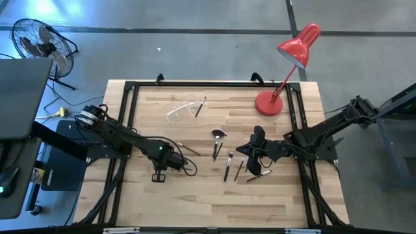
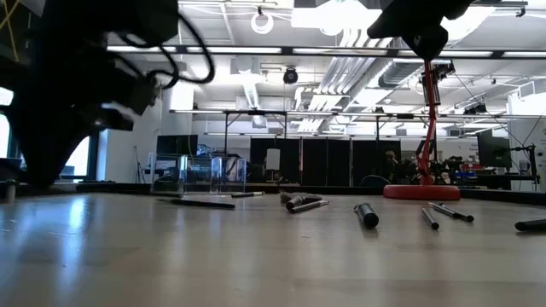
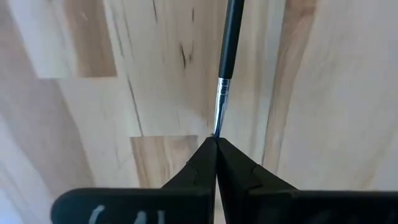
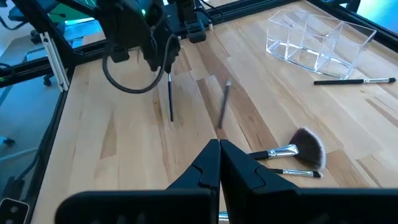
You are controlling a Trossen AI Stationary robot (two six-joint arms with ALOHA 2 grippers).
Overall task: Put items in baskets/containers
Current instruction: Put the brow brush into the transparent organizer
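My left gripper (image 3: pixel 216 142) is clamped on the tip end of a slim makeup brush (image 3: pixel 227 56), well apart from the clear holder (image 1: pixel 182 109). Pinched so near its end, the brush could pivot or slip when lifted. My right gripper (image 4: pixel 219 149) waits, clenched empty.

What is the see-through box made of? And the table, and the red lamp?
The box looks like clear hard plastic or glass: glossy, and the table shows through it. The table looks like pale wood, with grain and joined boards. The lamp looks like shiny red metal or plastic.
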